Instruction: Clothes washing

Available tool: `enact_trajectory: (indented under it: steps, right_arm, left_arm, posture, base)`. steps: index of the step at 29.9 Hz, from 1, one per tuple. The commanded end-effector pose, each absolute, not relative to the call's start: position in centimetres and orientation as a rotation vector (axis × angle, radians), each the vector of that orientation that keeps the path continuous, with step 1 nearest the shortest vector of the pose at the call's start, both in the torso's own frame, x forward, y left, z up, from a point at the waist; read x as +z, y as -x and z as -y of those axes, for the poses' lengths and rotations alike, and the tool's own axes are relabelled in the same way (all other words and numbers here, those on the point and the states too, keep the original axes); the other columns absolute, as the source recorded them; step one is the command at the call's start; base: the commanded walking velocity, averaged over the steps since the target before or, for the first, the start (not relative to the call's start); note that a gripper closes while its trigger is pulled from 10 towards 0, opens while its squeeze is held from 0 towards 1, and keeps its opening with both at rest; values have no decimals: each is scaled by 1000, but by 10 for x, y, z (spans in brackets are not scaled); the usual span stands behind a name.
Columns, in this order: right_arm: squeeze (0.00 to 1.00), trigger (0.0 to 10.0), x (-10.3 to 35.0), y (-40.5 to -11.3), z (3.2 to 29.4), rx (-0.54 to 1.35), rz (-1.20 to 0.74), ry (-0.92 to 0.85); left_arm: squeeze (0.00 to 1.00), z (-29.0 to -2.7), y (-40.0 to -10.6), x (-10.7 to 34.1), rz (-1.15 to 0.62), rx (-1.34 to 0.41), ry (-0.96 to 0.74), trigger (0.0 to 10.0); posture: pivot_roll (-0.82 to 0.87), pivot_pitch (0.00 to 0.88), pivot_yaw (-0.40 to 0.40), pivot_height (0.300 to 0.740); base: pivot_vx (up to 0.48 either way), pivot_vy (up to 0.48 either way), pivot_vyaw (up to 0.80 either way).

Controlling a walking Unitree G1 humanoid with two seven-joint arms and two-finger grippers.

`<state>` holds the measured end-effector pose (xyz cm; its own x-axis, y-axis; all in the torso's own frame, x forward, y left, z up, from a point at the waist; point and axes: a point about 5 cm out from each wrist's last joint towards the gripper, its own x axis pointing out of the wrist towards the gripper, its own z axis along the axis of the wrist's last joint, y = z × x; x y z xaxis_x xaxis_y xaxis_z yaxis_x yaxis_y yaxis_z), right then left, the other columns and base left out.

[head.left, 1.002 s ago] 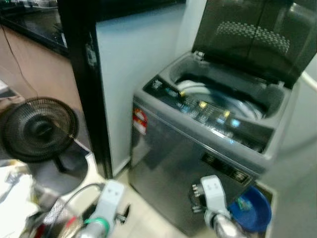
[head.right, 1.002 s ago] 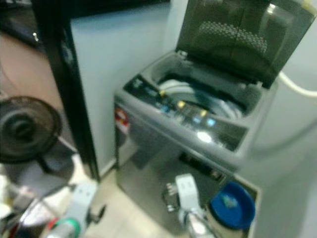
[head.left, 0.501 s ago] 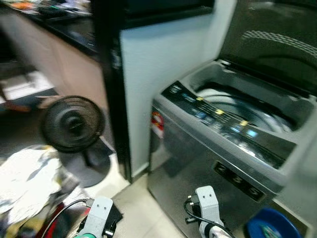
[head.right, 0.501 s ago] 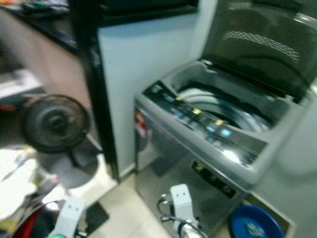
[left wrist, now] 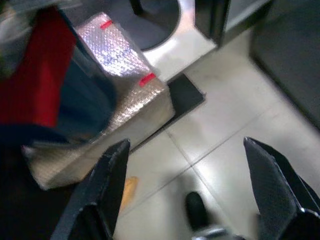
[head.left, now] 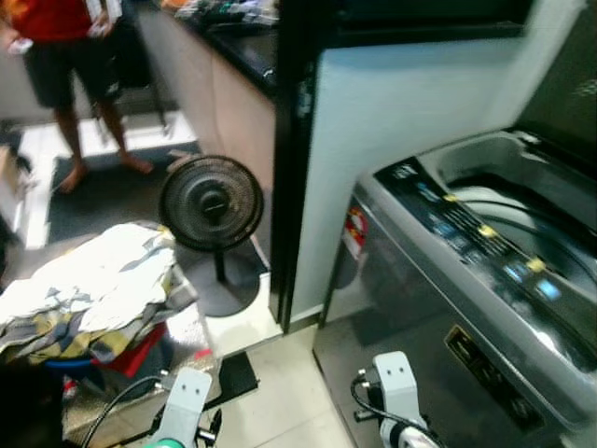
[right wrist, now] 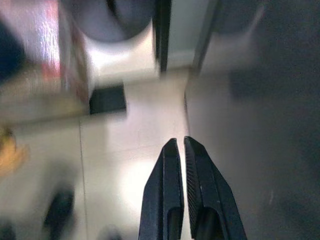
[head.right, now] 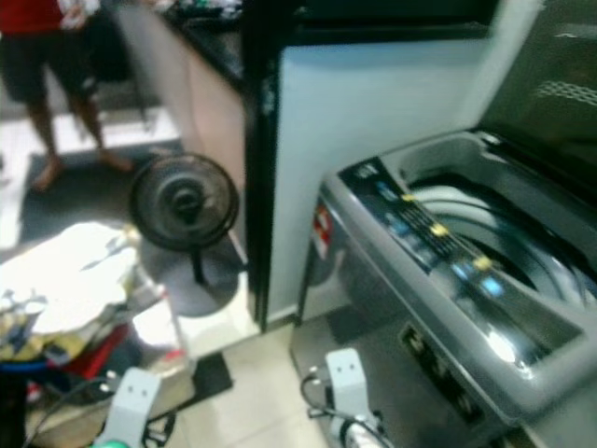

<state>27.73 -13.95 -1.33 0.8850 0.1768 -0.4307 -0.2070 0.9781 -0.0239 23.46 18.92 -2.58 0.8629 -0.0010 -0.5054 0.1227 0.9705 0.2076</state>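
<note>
Laundry pile [head.left: 89, 289] lies left of the washing machine [head.left: 485, 280], well apart from both low grippers: left gripper [left wrist: 185, 185] spread wide, right gripper [right wrist: 180, 150] closed, empty.

Camera has swung left: washing machine [head.left: 485, 280] now at the right edge (lid mostly cropped), laundry pile [head.left: 89, 289] and a person [head.left: 70, 56] now visible.

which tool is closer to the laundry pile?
Left. The left tool hangs over the floor beside the laundry pile; the right tool hangs further off, by the washing machine front.
</note>
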Motion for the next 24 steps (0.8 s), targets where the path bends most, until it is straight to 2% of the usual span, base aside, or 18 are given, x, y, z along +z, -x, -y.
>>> enact_trajectory:
  steps: [1, 10, 12, 15, 18, 24]
  right_arm:
    - [0, 10000, -28, -261, 152, 165, -516, 76]
    - [0, 10000, -27, -263, 152, 167, -499, 61]
    - [0, 10000, -25, -264, 150, 173, -489, 40]
    - [0, 10000, -23, -265, 147, 196, -475, 37]
    - [0, 10000, -23, -266, 144, 227, -476, 105]
    - [0, 10000, -22, -267, 142, 228, -463, 81]
  left_arm:
    - [0, -181, -233, -29, -526, -78, -228, 10000]
    - [0, -183, -234, -29, -512, -59, -239, 10000]
    - [0, -183, -234, -28, -501, -53, -245, 10000]
    - [0, -184, -235, -28, -491, -40, -257, 10000]
    - [0, -185, -237, -27, -487, -32, -257, 10000]
    - [0, -185, -238, -27, -483, -26, -255, 10000]
  posture:
    - [82, 19, -43, 731]
    - [81, 22, -41, 731]
    - [81, 22, -41, 731]
    - [81, 22, -41, 731]
    - [79, 23, -42, 731]
    - [79, 23, -42, 731]
  base:
    - [0, 0, 763]
    - [0, 0, 758]
    - [0, 0, 0]
    - [421, 0, 0]
    - [480, 0, 777]
    - [477, 0, 737]
